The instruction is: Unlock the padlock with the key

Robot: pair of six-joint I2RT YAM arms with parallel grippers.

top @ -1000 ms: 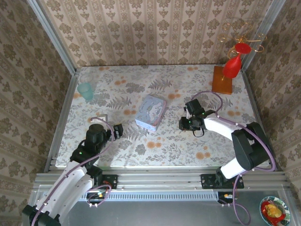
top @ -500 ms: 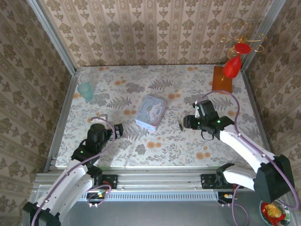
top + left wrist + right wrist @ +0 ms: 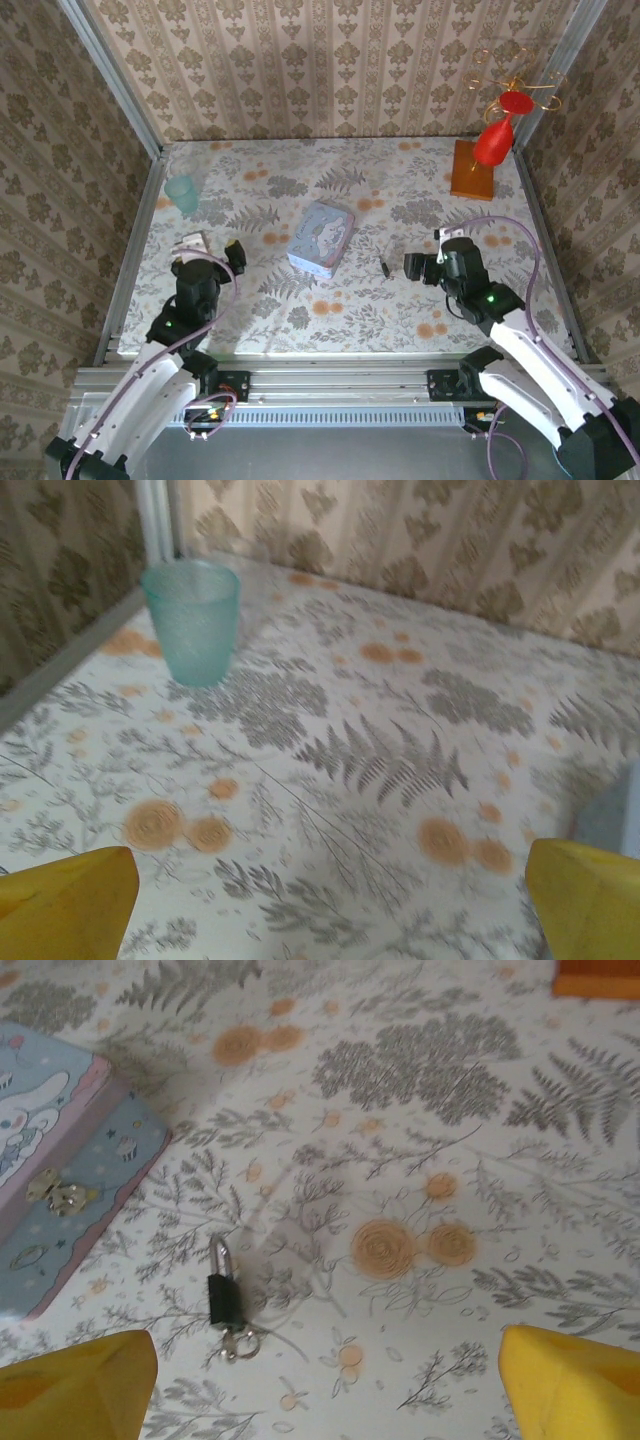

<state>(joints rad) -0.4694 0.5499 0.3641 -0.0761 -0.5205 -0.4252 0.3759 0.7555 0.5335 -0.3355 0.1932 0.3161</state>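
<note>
Padlock (image 3: 224,1298), small, rigid, probably light and slippery, lies flat on the table (image 3: 560,1210) near the tin (image 3: 60,1160), best pinched across its black body; left gripper (image 3: 320,905) and right gripper (image 3: 320,1400) both gape wide, empty.

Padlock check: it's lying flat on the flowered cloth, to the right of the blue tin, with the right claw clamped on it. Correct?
Not clamped. In the right wrist view the right claw stands open, and the padlock lies free on the flowered cloth, apart from both fingers. The rest holds: it lies flat, to the right of the blue tin.
</note>
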